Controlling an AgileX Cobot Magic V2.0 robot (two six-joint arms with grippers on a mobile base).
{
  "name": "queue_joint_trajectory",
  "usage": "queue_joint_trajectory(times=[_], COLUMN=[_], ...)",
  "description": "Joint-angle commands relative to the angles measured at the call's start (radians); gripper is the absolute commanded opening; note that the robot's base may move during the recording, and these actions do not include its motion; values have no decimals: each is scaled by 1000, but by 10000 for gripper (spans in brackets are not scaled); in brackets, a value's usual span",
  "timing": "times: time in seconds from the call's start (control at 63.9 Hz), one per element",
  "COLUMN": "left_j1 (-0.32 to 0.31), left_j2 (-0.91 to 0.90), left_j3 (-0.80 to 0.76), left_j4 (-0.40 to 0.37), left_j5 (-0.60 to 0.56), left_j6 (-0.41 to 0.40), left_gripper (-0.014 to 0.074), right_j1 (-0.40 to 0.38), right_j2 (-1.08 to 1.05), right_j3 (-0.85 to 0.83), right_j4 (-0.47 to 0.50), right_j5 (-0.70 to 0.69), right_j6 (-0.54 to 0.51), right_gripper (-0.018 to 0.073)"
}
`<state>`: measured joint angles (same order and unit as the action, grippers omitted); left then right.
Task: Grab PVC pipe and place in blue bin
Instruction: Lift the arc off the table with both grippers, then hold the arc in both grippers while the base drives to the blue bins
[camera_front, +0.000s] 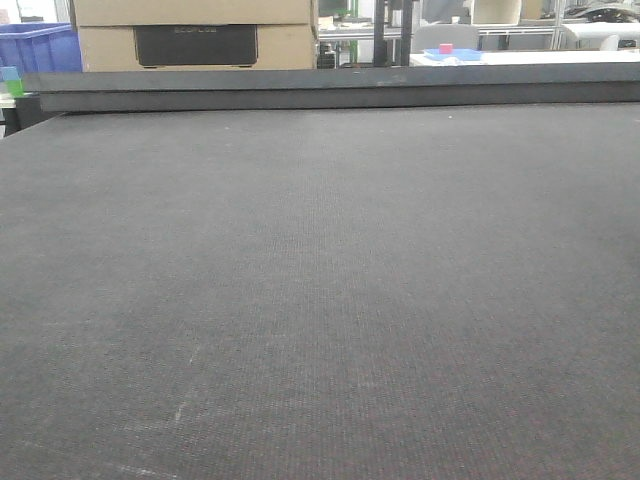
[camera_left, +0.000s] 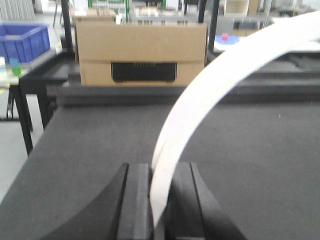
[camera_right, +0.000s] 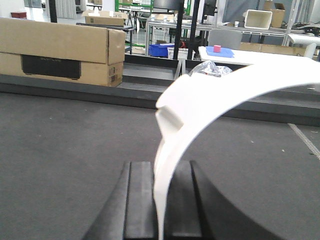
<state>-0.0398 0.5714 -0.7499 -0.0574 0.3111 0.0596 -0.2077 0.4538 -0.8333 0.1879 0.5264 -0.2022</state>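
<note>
Right now your left gripper (camera_left: 160, 167) shows two dark fingers (camera_left: 139, 195) standing close together, with a white curved strip (camera_left: 210, 90) filling the gap and arcing up and away to the gripper's right. You cannot tell whether the fingers pinch that strip or merely flank it. Your right gripper (camera_right: 160, 165) looks much the same: a white curved band (camera_right: 200, 105) rises from between its fingers and sweeps off to its right, and its grip is equally unclear.

Both grippers sit above the dark table (camera_front: 320, 300). Straight ahead of the left gripper, at the table's far edge, stands a cardboard box (camera_left: 140, 52). The blue bin (camera_left: 22, 40) is farther off, ahead and to that gripper's left, on a side stand beyond the table edge. Ahead and right of the right gripper, a blue tray (camera_right: 220, 51) carries a small red block (camera_right: 217, 48).

As for the PVC pipe, you cannot tell where it is; no view shows a short chunky white piece clearly.
</note>
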Motion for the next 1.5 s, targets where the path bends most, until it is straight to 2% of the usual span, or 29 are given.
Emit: queue_joint_trajectory(times=[0.0, 0.188, 1.487], left_j1=[-5, -5, -5], left_j2=[-26, -42, -42], left_j3=[-1, -1, -1], left_j4=[0, 0, 0], left_j5=[-40, -69, -69], left_j6=[1, 1, 1], left_gripper=[-111, -111, -111], right_j1=[2, 2, 2], right_j2=[-44, -92, -100], right_j3=[0, 0, 0], right_j4=[19, 19, 19], right_j5=[-2, -4, -4], right_j6=[-9, -9, -9], right_gripper=[-168, -168, -168])
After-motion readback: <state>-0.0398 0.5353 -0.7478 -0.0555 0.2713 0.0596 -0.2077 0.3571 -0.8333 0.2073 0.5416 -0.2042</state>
